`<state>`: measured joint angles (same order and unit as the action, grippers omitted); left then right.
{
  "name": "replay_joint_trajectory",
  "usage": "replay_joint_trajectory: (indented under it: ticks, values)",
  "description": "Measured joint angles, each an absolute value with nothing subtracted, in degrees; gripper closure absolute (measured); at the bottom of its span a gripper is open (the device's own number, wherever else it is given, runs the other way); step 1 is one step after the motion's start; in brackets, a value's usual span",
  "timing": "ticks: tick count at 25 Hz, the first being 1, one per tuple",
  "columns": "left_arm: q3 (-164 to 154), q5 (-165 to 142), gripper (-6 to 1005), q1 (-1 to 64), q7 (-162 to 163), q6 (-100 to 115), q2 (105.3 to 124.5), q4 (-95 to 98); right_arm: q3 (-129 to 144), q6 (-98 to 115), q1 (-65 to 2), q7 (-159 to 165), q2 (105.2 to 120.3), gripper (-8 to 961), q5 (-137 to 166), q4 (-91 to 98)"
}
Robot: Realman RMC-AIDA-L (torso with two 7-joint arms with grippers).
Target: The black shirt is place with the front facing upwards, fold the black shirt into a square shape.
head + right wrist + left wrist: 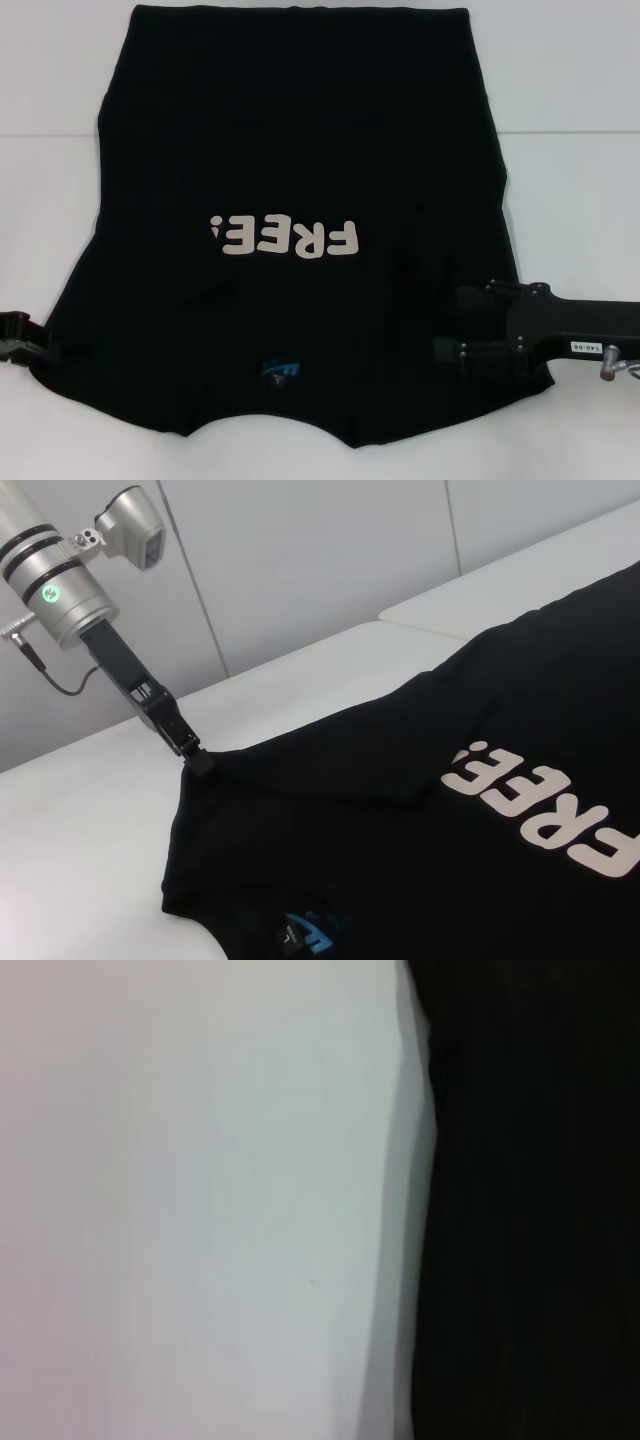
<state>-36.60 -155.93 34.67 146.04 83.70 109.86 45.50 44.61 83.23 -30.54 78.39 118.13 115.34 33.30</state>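
Observation:
The black shirt [290, 180] lies flat on the white table, front up, with the white "FREE!" print [285, 238] and the blue neck label [283, 370] towards me. It also shows in the right wrist view [450, 810] and in the left wrist view [530, 1200]. My left gripper [35, 345] is at the shirt's near left corner. In the right wrist view the left gripper [197, 760] is closing on that corner, and the cloth rises slightly to it. My right gripper [445, 350] is over the shirt's near right part, black against black cloth.
The white table [580, 200] spreads around the shirt, with a seam line across it [570, 132]. A white wall [300, 570] stands behind the table's left side. The left arm's silver wrist [60, 580] and its cable hang above the table edge.

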Motion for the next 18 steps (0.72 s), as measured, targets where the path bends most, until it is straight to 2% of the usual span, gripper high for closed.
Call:
replay_joint_trajectory:
  ticks: [7, 10, 16, 18]
  values:
    - [-37.01, -156.00, 623, 34.74, 146.05, 83.60, 110.08, 45.70, 44.65, 83.30, -30.79, 79.14, 118.05, 11, 115.35, 33.59]
    - [-37.00, -156.00, 835, 34.72, 145.60, 83.64, 110.09, 45.70, 44.82, 83.33, -30.86, 80.99, 117.56, 11, 115.37, 33.92]
    - [-36.60, -155.54, 966, 34.66, 144.56, 84.23, 109.94, 45.67, 45.00, 83.89, -31.57, 87.85, 116.02, 11, 115.97, 35.42]
    - [-36.48, -155.50, 966, 34.88, 144.46, 84.69, 109.85, 45.64, 45.00, 84.45, -32.03, 94.51, 115.35, 12, 117.66, 38.20]
